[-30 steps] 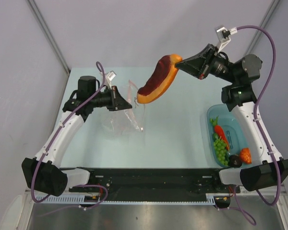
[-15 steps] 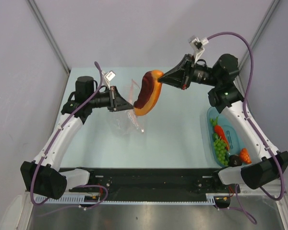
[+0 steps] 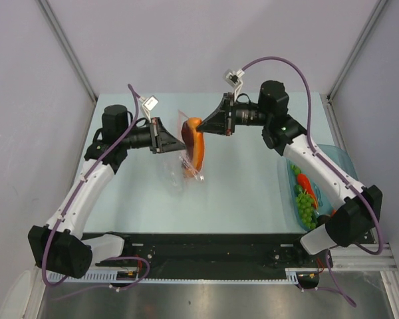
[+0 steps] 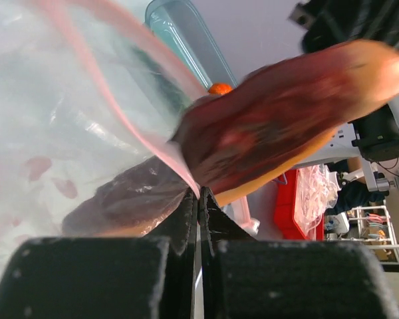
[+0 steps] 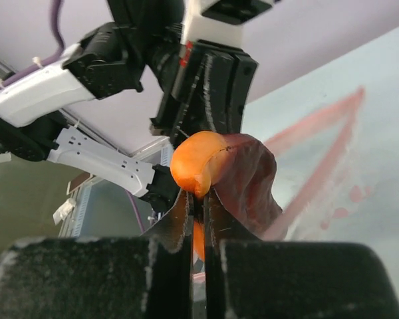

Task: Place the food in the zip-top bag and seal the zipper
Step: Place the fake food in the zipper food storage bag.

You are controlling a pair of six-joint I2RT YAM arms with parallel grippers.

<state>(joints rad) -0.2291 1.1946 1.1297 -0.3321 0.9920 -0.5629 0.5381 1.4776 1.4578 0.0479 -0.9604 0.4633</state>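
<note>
Your left hand point(image 3: 167, 136): pinched shut on zipper point(image 4: 146, 136) of zip-top bag point(image 3: 173, 174) | your right hand point(image 3: 207, 125): clamped on hot dog point(image 3: 195, 147), hanging at its 7 o'clock, tip inside bag

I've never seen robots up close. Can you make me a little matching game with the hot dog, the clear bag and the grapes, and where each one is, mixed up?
Things:
1. hot dog
2. clear bag
3. grapes

Places:
A. lying in the teal bowl
B. mouth edge pinched by the left gripper
C. held by the right gripper, lower end inside the bag

Pairs: 1-C, 2-B, 3-A
</note>
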